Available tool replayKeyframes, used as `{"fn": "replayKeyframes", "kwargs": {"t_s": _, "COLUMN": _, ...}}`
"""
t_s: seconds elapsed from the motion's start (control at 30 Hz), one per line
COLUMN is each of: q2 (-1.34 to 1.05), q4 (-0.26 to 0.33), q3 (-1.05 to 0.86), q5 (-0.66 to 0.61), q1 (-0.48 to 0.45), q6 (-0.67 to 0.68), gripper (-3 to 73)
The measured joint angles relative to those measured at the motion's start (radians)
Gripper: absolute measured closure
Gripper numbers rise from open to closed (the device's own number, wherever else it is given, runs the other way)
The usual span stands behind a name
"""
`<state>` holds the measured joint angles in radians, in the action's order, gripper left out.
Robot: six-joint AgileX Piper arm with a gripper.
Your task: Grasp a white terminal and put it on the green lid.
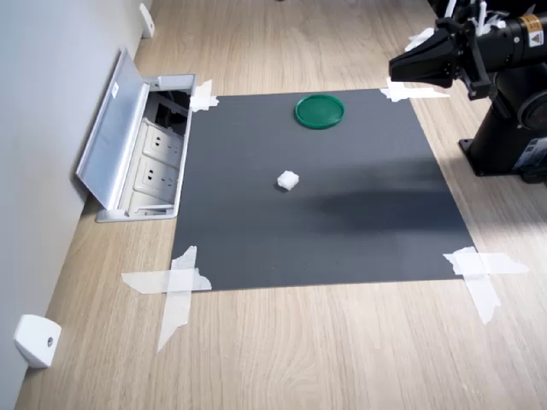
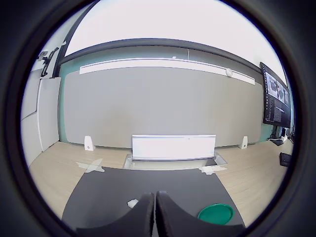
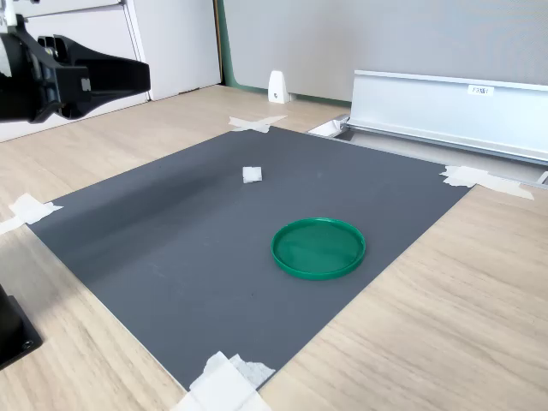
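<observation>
Opposed oblique views over one mat point(image 1: 342, 213)

The room is evenly bright, with soft daylight and no harsh glare. My arm casts a broad, blurred shadow across the dark mat point(image 1: 342, 196) in both exterior views. My wrist view is a fisheye circle ringed in black, its straight lines bowed, and my pincer point(image 2: 156, 215) looms dark and soft.

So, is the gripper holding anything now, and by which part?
Nothing is held. The gripper has its jaws shut together and empty, raised above the mat. The white terminal lies alone on the dark mat, apart from the green lid.
</observation>
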<state>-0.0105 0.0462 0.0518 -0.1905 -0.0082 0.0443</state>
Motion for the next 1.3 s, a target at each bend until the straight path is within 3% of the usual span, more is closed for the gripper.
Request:
{"fn": "replayKeyframes", "kwargs": {"t_s": 0.8, "q2": 0.000, "q4": 0.000, "q3": 0.003, "q5": -0.012, "q1": 0.002, "q6": 0.000, "gripper": 70.3}}
{"fn": "replayKeyframes", "kwargs": {"t_s": 1.0, "q2": 0.067, "q4": 0.000, "q3": 0.121, "q5": -0.022, "q1": 0.003, "q6": 0.000, "gripper": 70.3}}
{"fn": "replayKeyframes", "kwargs": {"t_s": 1.13, "q2": 0.207, "q4": 0.000, "q3": 0.238, "q5": -0.089, "q1": 0.003, "q6": 0.008, "gripper": 70.3}}
{"fn": "replayKeyframes", "kwargs": {"t_s": 1.3, "q2": 0.426, "q4": -0.002, "q3": 0.393, "q5": -0.278, "q1": 0.003, "q6": 0.045, "gripper": 70.3}}
